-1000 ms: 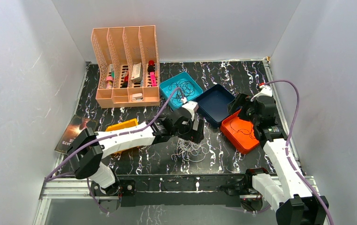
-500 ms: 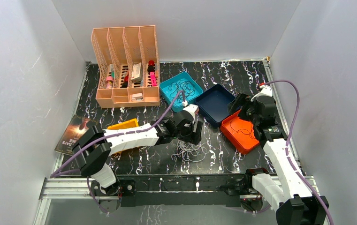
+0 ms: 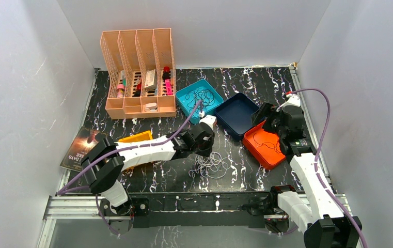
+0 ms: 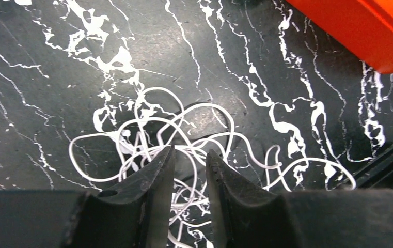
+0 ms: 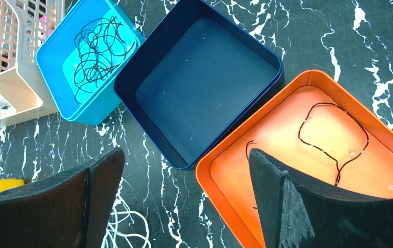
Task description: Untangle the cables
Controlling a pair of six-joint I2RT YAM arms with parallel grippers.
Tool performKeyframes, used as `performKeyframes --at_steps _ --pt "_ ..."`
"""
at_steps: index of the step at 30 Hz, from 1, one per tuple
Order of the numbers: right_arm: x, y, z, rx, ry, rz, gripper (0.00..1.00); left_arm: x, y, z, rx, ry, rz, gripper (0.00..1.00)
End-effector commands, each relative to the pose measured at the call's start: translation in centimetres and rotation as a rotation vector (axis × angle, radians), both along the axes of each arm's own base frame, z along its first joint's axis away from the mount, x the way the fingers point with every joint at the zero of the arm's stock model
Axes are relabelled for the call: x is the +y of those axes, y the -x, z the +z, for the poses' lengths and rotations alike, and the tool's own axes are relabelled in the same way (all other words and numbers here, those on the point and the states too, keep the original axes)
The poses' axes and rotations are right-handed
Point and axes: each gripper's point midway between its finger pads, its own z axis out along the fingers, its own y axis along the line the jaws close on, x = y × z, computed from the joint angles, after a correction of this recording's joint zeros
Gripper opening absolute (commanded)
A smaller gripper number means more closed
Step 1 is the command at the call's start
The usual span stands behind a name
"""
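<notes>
Top external: the white cables (image 3: pixel 212 165) lie in a loose tangle on the tabletop (image 3: pixel 266 82) toward 6 o'clock, close to its near edge. The left claw (image 3: pixel 208 153) is bent down onto the tangle's 12 o'clock side. The right claw (image 3: pixel 266 116) hangs at 3 o'clock, well apart, so nothing pins the heap.

Left wrist: the left claw (image 4: pixel 188 155) stands narrow, with several strands of the white cables (image 4: pixel 181 124) running through the slit. Whether they are pinched I cannot tell. Catching many strands at once would likely lift the whole knot and cinch it tighter. A loop trails toward the rail at 4 o'clock and could snag there.

Right wrist: the right claw (image 5: pixel 184 155) is spread wide and empty above the navy tray (image 5: pixel 204 77) and orange tray (image 5: pixel 287 119). One thin black cable (image 5: pixel 333 134) lies in the orange tray, a coiled black cable (image 5: pixel 98 51) in the teal tray (image 5: pixel 65 31) at 10 o'clock. A dragged white loop could hook a tray rim.
</notes>
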Motion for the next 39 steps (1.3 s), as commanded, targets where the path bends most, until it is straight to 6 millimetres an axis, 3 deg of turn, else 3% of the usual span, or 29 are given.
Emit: performKeyframes --at_steps 1,6,10,13,17,23,27,34,39 --pt "-0.2 -0.2 1.3 -0.046 -0.003 -0.008 0.98 1.9 -1.6 2.0 -0.062 -0.018 0.045 0.24" --pt "-0.2 -0.2 1.4 -0.048 -0.003 -0.009 0.98 3.9 -3.1 2.9 -0.08 -0.024 0.085 0.13" --pt "-0.2 -0.2 1.4 -0.049 -0.001 -0.009 0.98 4.8 -3.9 4.1 -0.098 -0.007 0.092 0.14" --pt "-0.2 -0.2 1.3 -0.046 -0.003 -0.008 0.98 3.7 -3.3 4.8 -0.089 0.026 0.019 0.27" --pt "-0.1 -0.2 1.3 -0.046 -0.007 -0.006 0.98 2.2 -2.0 5.0 -0.059 0.074 -0.05 0.54" --pt "0.0 -0.2 1.2 -0.043 -0.01 -0.002 0.98 0.2 1.4 4.3 -0.034 0.089 -0.153 0.72" --pt "0.1 -0.3 1.2 -0.042 -0.012 0.002 0.98 1.3 2.3 2.9 -0.017 0.042 -0.143 0.75" --pt "0.5 -0.4 0.9 -0.035 -0.028 0.015 0.98 4.5 2.0 1.1 -0.034 -0.088 -0.078 0.77" --pt "0.6 -0.4 1.0 -0.036 -0.032 0.021 0.98 3.5 2.0 0.0 -0.013 -0.091 -0.102 0.67"
